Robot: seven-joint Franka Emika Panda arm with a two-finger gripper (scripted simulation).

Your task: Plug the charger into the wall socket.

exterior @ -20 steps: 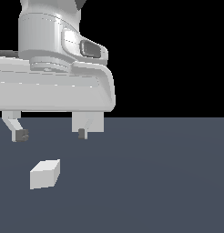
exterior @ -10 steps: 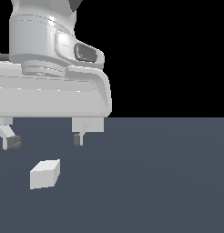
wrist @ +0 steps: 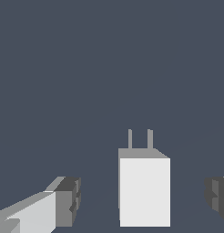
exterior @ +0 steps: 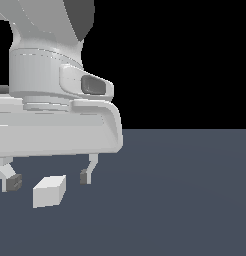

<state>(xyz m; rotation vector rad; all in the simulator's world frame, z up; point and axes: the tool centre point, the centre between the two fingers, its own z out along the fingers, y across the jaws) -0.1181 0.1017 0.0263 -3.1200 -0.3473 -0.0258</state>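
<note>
Dark desk (exterior: 195, 200): wide-open, empty fingers (exterior: 49, 180) straddle the ungrasped charger (exterior: 49, 191); pickup and plugging remain, socket unseen.

A: What do the surfaces look like?

B: The charger (wrist: 145, 190) is a smooth, matt white-grey block, like plain plastic, with no texture or shine. Its 2 prongs (wrist: 140, 138) are a flat, dull grey.

A: And the robot?

B: The arm's housing (exterior: 55, 125) looks like smooth, pale grey moulded plastic with a soft satin sheen. The gripper (exterior: 49, 179) has light grey fingers ending in darker, matt grey pads (wrist: 68, 200).

A: The floor?

B: The ground (exterior: 185, 195) is an even, matt slate-blue, smooth and featureless.
</note>
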